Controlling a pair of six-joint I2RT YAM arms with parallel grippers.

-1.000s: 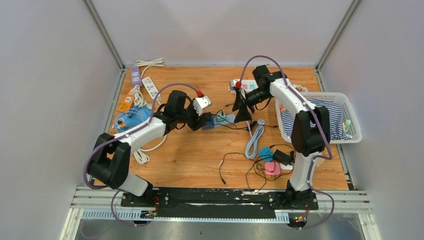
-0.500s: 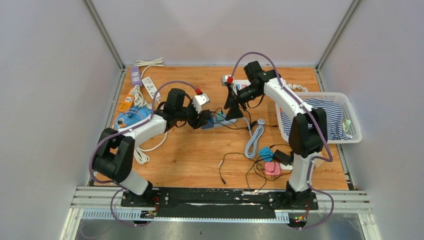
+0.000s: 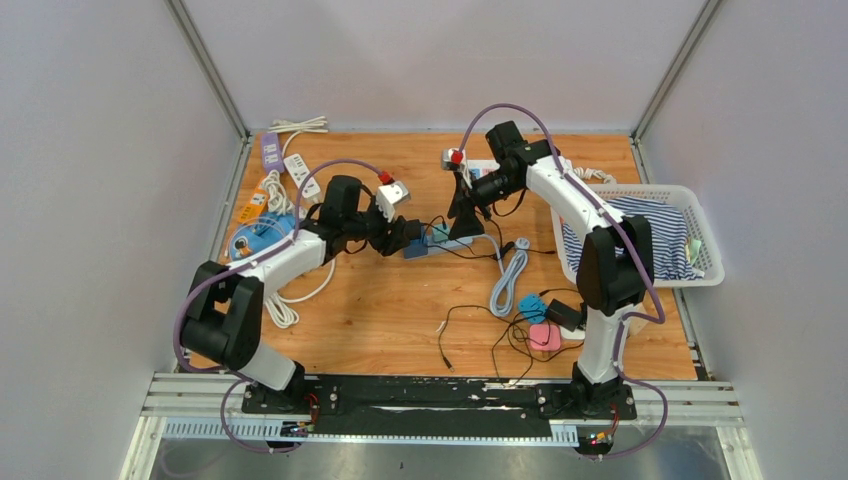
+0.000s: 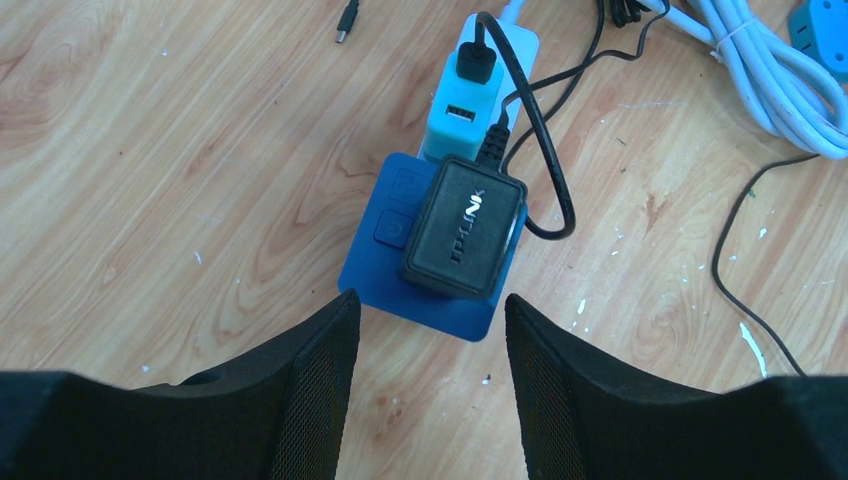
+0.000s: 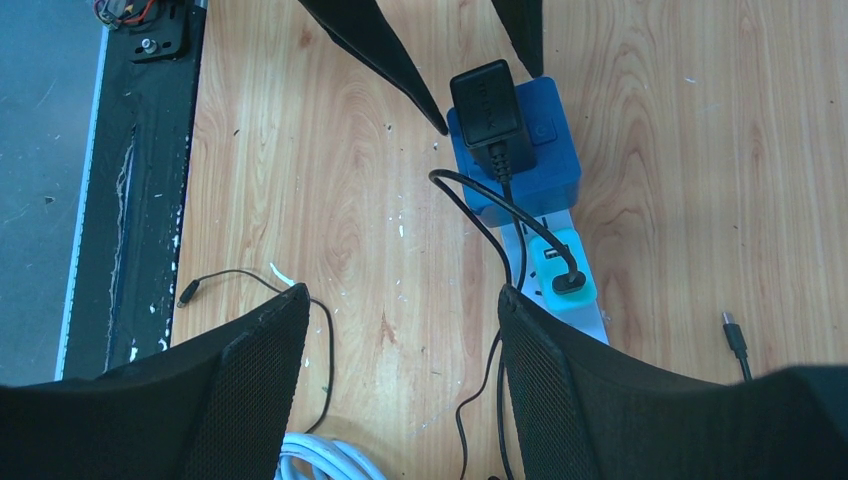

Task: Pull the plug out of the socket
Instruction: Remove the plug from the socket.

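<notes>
**Plug still seated, both sets of jaws open around it**

The black plug sits pushed into the blue socket, a square block lying flat on the wooden bench. It is around the middle of the bench, a little toward the far edge. A thin black lead loops out of the plug's far end. Just beyond the socket, a pale teal charger stands on a white strip with its own black connector plugged in.

The left jaws stand open and grip nothing. Their black fingers fill the bottom of the left wrist view, with the socket's near end and the plug showing in the gap. In the right wrist view their tips flank the plug; I cannot tell whether they touch it.

The right jaws are open too, and empty. Their fingers hang over the strip from the opposite end, with bare wood and loose lead between them.

A white basket holding striped cloth stands at the right edge. A coiled light-blue cable lies between it and the socket. Spare power strips lie in the far left corner.
</notes>
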